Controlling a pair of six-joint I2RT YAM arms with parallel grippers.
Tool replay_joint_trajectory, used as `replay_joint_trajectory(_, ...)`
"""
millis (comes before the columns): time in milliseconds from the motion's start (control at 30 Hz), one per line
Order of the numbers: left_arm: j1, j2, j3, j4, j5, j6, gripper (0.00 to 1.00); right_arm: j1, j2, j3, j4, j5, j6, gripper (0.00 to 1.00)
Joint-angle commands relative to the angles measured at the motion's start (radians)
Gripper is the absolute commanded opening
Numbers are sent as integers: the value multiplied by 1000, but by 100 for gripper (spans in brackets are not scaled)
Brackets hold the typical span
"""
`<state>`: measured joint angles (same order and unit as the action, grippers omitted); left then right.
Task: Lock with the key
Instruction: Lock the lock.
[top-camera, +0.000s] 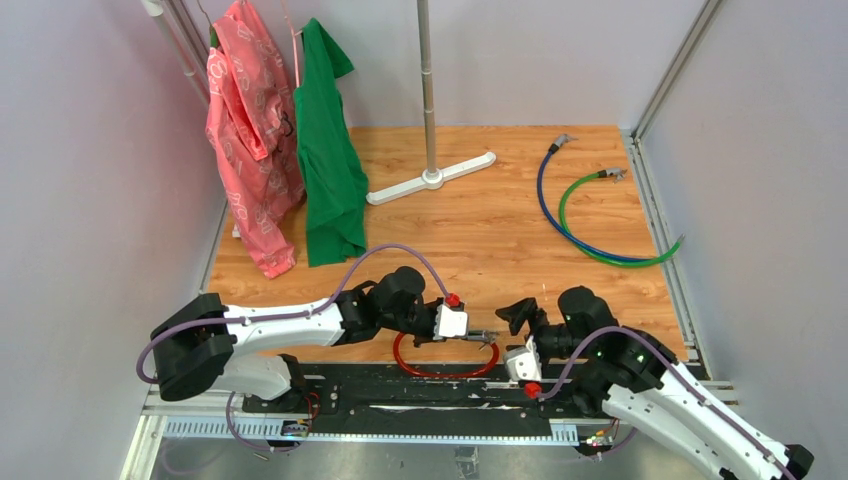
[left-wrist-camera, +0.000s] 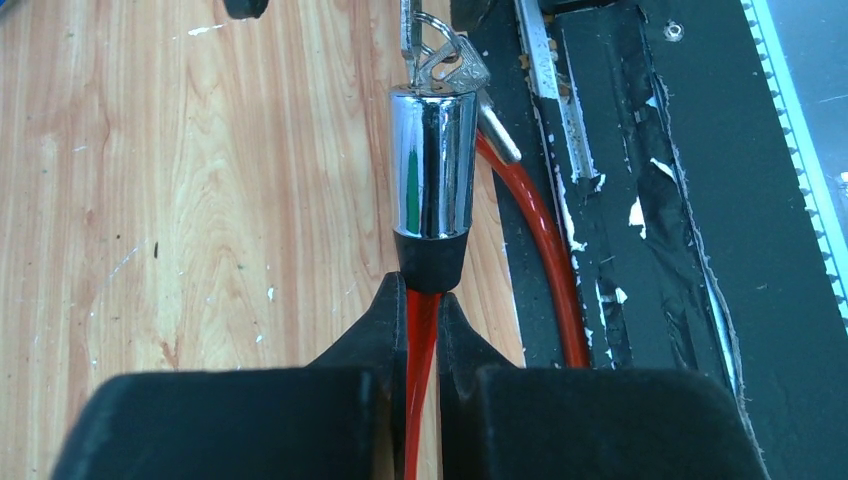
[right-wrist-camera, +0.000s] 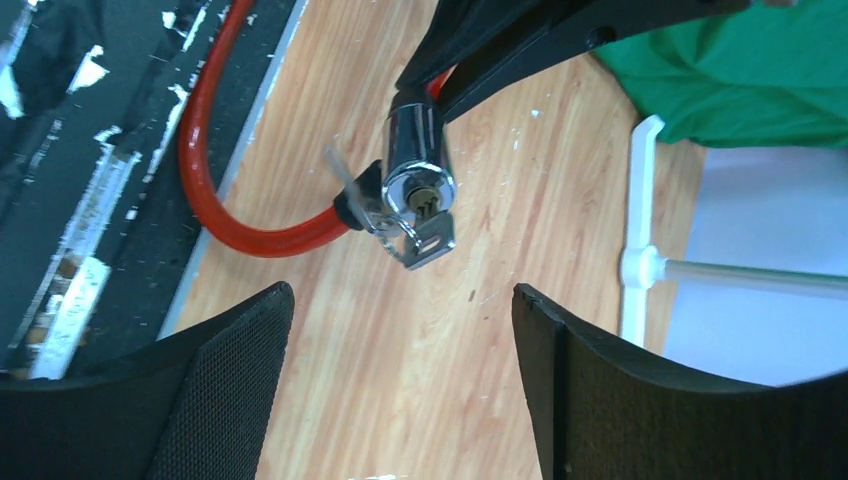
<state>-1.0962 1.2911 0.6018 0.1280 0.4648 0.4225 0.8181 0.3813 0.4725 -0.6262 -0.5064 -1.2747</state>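
While the left gripper (left-wrist-camera: 422, 312) stayed out of the question as a key hand, being clamped on the red cable (left-wrist-camera: 546, 255) just behind the barrel (left-wrist-camera: 432, 165), it held the lock near the middle of the table's (top-camera: 500, 240) near edge, with the keyhole end turned toward the right gripper (right-wrist-camera: 402, 295). That looked deliberate: one arm steadied the lock so the other could work the key (right-wrist-camera: 428, 243). The right gripper's fingers stood wide apart, holding nothing, facing the barrel and short of it. The key hung at the barrel's end face on a small ring.

The right wrist view showed that face head-on, with the key just below the keyhole; whether its blade was seated I could not tell. The left wrist view hid the face but showed the grip on the cable and the metal plug (left-wrist-camera: 497, 135) lying against the barrel's side. The top and right wrist views showed the cable's loop lying along the near edge.
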Motion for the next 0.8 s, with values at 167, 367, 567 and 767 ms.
replay_joint_trajectory(167,-14,18,-29,-157,85,-15,0,9,-29,84,8,72,667,89)
replay_joint_trajectory(367,-14,15,-29,-153,87,-11,0,7,58,203,67,59,1031,90)
replay_joint_trajectory(567,-14,12,-32,-146,101,-11,0,-3,177,239,55,16,1014,75)
replay_joint_trajectory(767,-14,10,-34,-142,97,-15,0,-55,286,313,4,19,1038,63)
